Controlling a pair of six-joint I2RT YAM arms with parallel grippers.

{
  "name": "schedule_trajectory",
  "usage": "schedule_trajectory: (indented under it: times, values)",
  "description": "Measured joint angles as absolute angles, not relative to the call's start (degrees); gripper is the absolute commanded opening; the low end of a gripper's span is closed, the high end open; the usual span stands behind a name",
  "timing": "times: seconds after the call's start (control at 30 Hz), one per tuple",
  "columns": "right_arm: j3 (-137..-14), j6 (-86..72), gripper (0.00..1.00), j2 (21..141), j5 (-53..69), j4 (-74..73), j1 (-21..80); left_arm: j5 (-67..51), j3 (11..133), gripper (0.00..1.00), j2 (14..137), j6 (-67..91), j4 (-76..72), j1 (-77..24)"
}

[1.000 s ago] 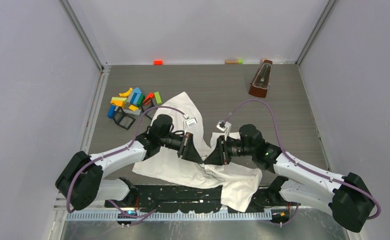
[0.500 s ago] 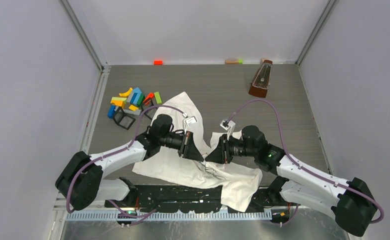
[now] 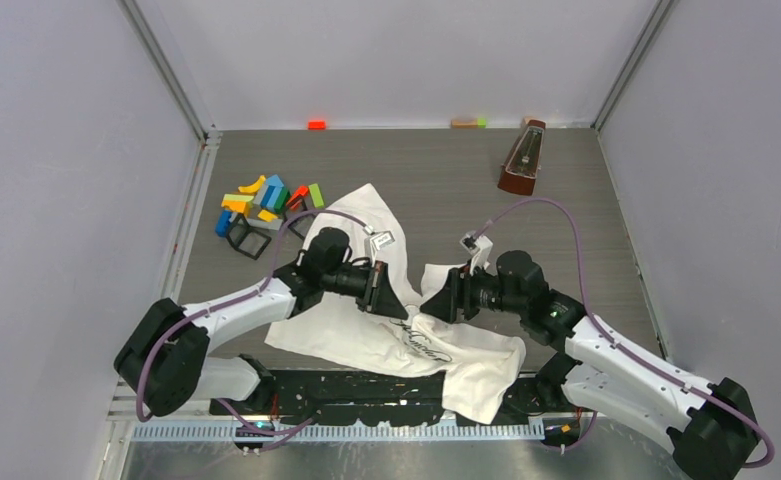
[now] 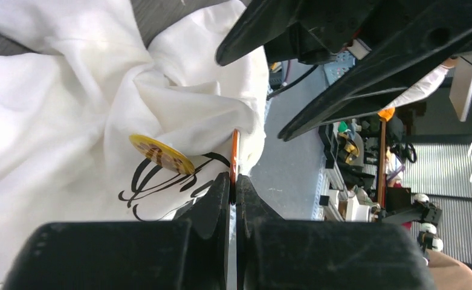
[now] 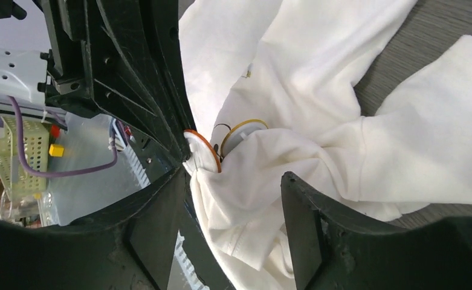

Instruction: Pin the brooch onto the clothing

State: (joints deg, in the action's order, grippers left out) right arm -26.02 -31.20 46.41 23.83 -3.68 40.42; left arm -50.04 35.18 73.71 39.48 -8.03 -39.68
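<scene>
Right gripper (image 3: 437,300) is drawing back to its own side, jaws apart, and uncovering the dark lettering (image 3: 427,346). Left gripper (image 4: 233,181) is clamping the orange-rimmed brooch (image 4: 234,151) edge-on against a raised fold, probably to push the pin through. The clothing (image 3: 351,335), white and crumpled, is lying on the table (image 3: 466,190) between both arms, with a yellow disc (image 4: 161,154) on it.

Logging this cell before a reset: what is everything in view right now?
T-shirt: one, white with dark lettering, crumpled at near centre.
Orange-rimmed brooch: one, at the shirt's fold.
Yellow badge: one, on the shirt by the lettering.
Blocks: a pile, mixed colours, far left.
Frames: two, black, beside the blocks.
Metronome: one, brown, far right.
Left gripper: shut on the brooch.
Right gripper: open, astride the shirt.
</scene>
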Motion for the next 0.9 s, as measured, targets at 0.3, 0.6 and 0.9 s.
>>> schedule_trajectory:
  times: [0.3,0.6,0.9]
  values:
    - [-31.11,-32.36,0.73,45.80,7.99,-14.04,36.23,-41.19,37.80,0.98,73.01,34.46,0.82,-39.55]
    - [-33.93,-35.24,0.74,63.05,-1.13,-17.08,24.03,-20.36,47.24,1.00,69.28,30.89,15.00,-29.54]
    - [-41.69,-34.13,0.73,81.01,-3.05,-14.09,21.56,-4.97,60.29,1.00,90.74,27.94,17.61,-25.50]
